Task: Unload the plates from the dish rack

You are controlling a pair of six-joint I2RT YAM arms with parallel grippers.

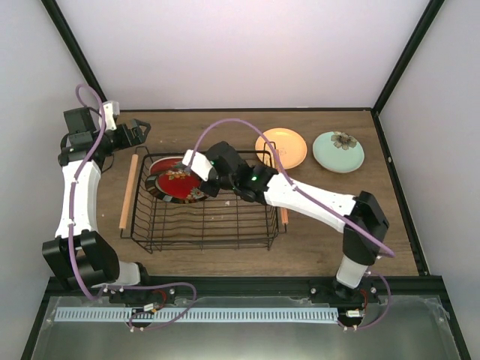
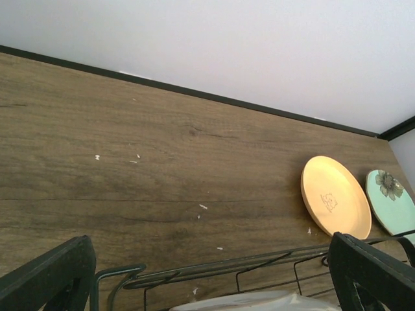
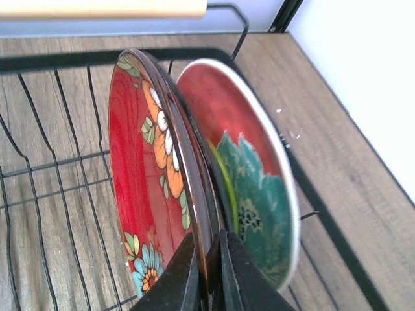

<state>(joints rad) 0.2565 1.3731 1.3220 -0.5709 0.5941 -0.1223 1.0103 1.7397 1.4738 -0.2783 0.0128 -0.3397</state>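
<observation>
The floral plate [image 3: 139, 188] pinched by the right gripper [image 3: 209, 278] hides half the teal plate [image 3: 259, 194] behind it. A lime sliver [image 3: 225, 184] between them is thin but visible. Between the left gripper's [image 2: 207, 278] fingers a pale rim [image 2: 253, 302] runs out of view, as does the mint plate [image 2: 392, 204] to its right.

Bright, even, diffuse light. Soft faint shadow under black wire dish rack [image 1: 202, 238]. Right wrist view: black fingers [image 3: 183, 282] at 6 o'clock blurred, mild sheen on glossy red floral plate [image 3: 136, 162].

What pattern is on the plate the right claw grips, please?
Red floral plate, best in right wrist view.
</observation>
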